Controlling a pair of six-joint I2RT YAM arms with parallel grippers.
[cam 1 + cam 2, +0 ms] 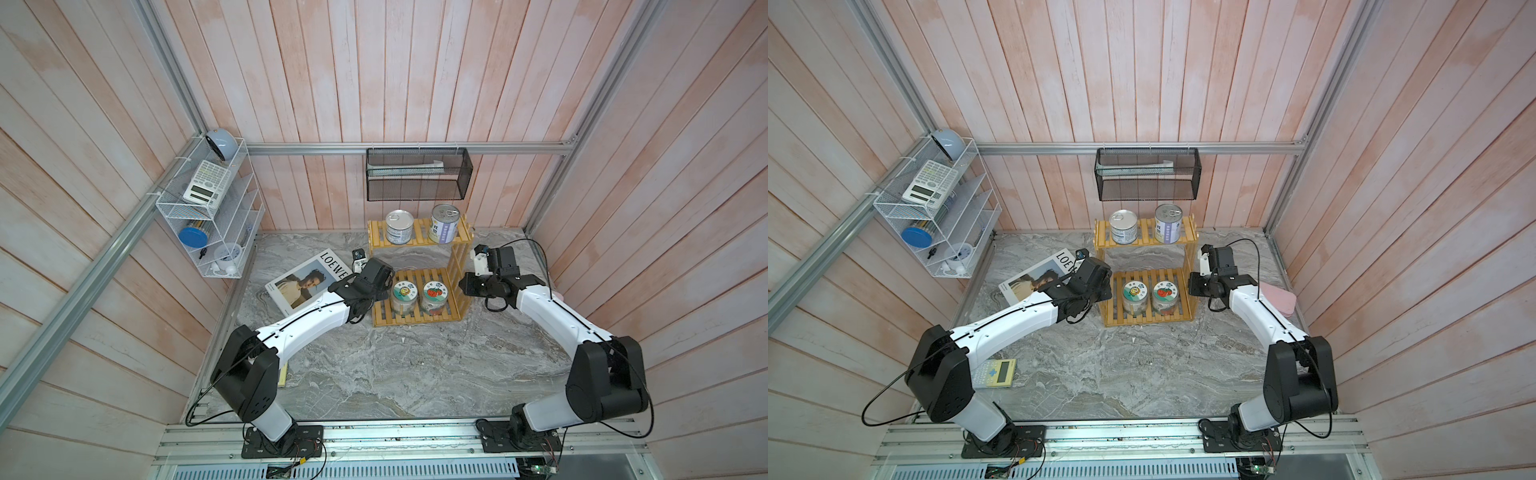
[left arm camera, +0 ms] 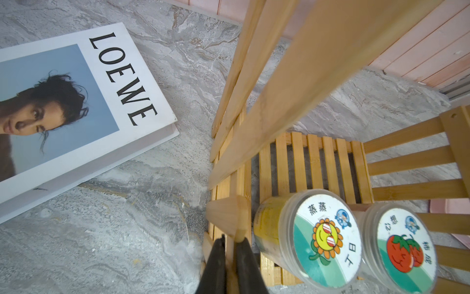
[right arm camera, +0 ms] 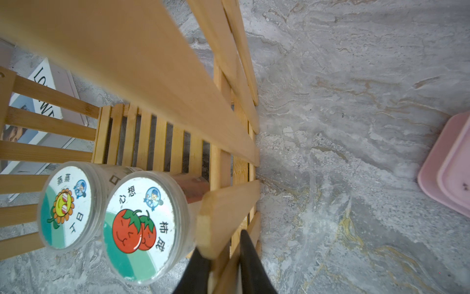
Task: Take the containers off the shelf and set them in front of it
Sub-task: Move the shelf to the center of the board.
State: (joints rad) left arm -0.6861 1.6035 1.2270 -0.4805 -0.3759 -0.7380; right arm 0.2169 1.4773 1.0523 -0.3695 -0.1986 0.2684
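**Both grippers clamped on the shelf's sides**

Left wrist view: the left gripper (image 2: 232, 243) pinches a side slat of the shelf (image 2: 292, 76). The sunflower-lid jar (image 2: 325, 244) stands just beside the jaws on the lower tier, with a magazine (image 2: 76, 101) beyond.

Right wrist view: the right gripper (image 3: 222, 252) is clenched on the opposite side slat, the tomato-lid jar (image 3: 138, 226) just beside it and a pink tray (image 3: 447, 168) farther off.

Only the top views show the upper tier, where the white-blue tin (image 1: 399, 226) and purple tin (image 1: 444, 224) stand upright.
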